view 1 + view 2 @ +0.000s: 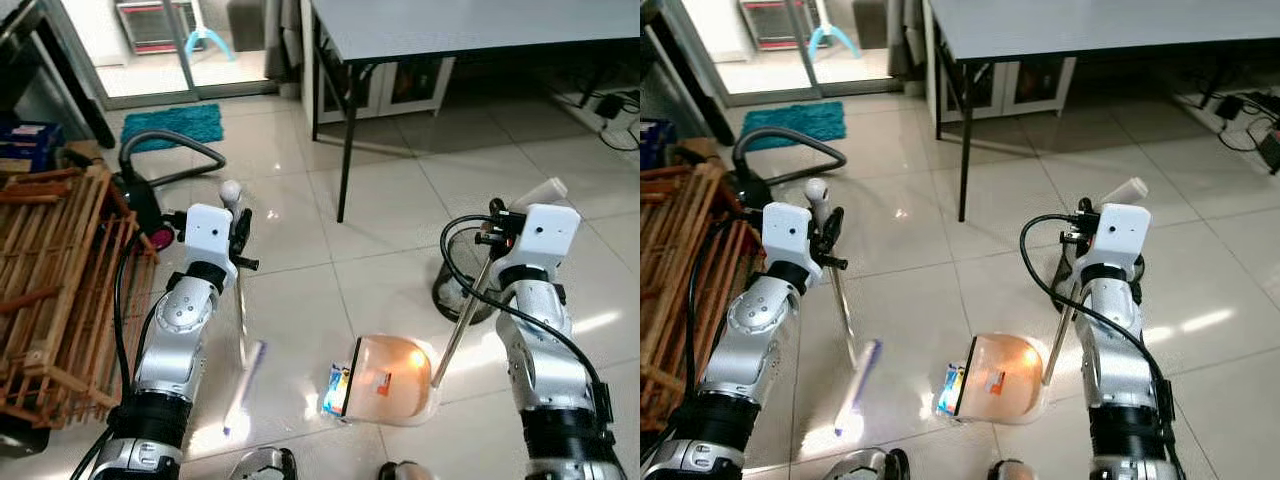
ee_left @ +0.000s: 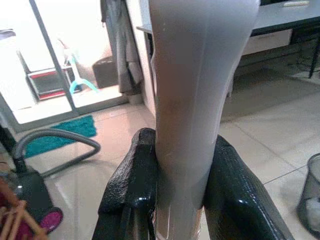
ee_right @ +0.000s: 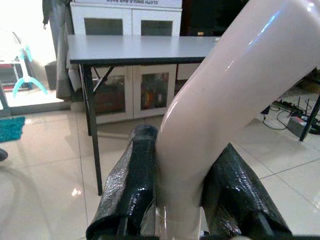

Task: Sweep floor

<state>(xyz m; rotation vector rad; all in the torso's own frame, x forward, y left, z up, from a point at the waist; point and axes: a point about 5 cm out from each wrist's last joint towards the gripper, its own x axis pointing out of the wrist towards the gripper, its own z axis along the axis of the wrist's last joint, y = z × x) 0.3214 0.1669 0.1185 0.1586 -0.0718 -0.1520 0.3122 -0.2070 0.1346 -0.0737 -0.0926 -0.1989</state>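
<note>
Gripping pale broom (image 1: 243, 385) handle, left tool (image 2: 175, 200); right tool (image 3: 182, 210) clamps translucent dustpan (image 1: 392, 380) handle.

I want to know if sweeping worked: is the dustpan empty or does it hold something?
Empty. The dustpan, resting on the floor, has a small colourful packet at its mouth.

Counted, head views: one broom (image 1: 243, 375), lower left of centre; one dustpan (image 1: 392, 381), lower centre; one mesh bin (image 1: 463, 290), centre right; one vacuum cleaner (image 1: 142, 190) and one teal mat (image 1: 172, 126), upper left; one wooden rack (image 1: 55, 290), left edge.
</note>
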